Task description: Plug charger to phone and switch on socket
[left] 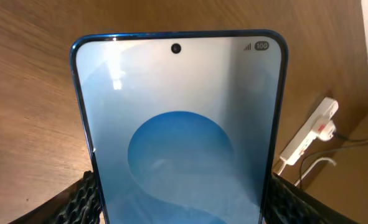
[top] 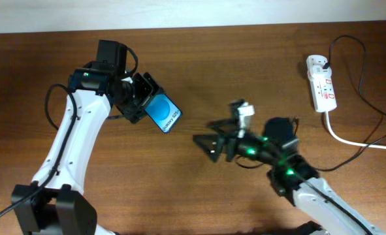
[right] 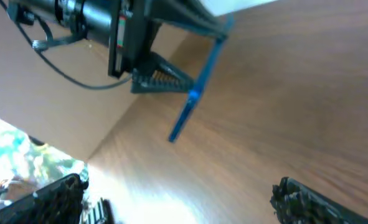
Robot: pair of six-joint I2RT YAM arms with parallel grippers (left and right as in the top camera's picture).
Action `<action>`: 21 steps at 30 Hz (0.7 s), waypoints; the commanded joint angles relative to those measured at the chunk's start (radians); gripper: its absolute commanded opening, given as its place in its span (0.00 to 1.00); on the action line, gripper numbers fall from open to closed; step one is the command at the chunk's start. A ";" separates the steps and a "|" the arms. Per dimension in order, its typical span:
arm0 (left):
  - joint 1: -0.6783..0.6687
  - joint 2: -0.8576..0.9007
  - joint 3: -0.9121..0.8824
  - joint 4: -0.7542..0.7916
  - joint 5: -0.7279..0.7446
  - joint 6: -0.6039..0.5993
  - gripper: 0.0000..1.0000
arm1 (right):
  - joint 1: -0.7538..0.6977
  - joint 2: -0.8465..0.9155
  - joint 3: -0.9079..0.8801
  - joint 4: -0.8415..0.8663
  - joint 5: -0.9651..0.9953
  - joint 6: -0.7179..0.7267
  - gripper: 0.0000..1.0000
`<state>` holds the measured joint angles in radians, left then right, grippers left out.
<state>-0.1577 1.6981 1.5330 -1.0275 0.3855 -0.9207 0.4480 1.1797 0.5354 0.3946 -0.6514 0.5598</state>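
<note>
My left pincer [top: 145, 101] is clamped on the lower end of the phone [top: 164, 112], left of centre in the overhead frame, held tilted; its screen is pale blue with a darker round pattern, thin blue-black frame, small camera hole at top; my right pincer [top: 209, 145], mid-frame, stands wide apart, empty; the white socket [top: 322, 83] lies upper right.
</note>
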 commanded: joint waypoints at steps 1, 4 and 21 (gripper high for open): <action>-0.026 -0.010 0.005 0.027 0.015 -0.090 0.45 | 0.130 0.064 0.015 0.132 0.298 0.003 1.00; -0.059 -0.010 0.005 0.047 0.014 -0.115 0.45 | 0.209 0.127 0.016 0.221 0.446 0.055 1.00; -0.172 -0.010 0.005 0.074 0.015 -0.119 0.46 | 0.220 0.256 0.079 0.317 0.481 0.254 0.49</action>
<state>-0.3244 1.6981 1.5330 -0.9604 0.3862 -1.0191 0.6617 1.4284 0.5938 0.7105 -0.1703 0.7956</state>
